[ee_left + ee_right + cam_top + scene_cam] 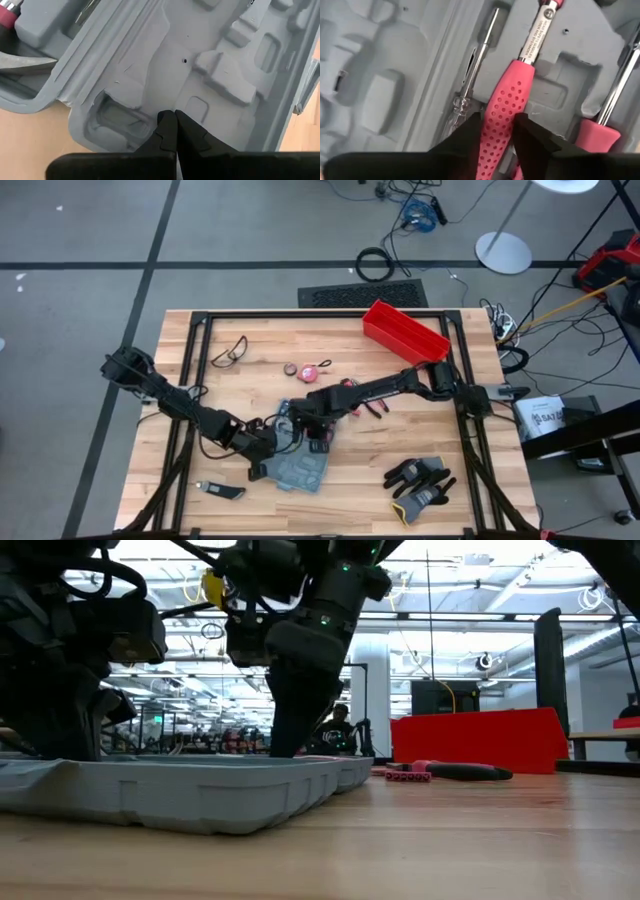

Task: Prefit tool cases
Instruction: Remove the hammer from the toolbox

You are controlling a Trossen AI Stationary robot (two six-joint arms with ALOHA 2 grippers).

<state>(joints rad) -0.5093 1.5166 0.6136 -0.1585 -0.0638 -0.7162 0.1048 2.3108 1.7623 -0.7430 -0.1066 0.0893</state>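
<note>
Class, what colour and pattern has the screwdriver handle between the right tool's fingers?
Pink, dotted with small holes; right wrist view.

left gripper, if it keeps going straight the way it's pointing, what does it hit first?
Most likely the case's grey moulded inside. The left gripper, shut, points down at the tray floor by an empty slot, with nothing between. The wrist view doesn't show whether the tips already touch it.

Overhead camera straight down, low camera level across the tabletop, both wrist cameras close over the open tool case [296, 468]
</note>
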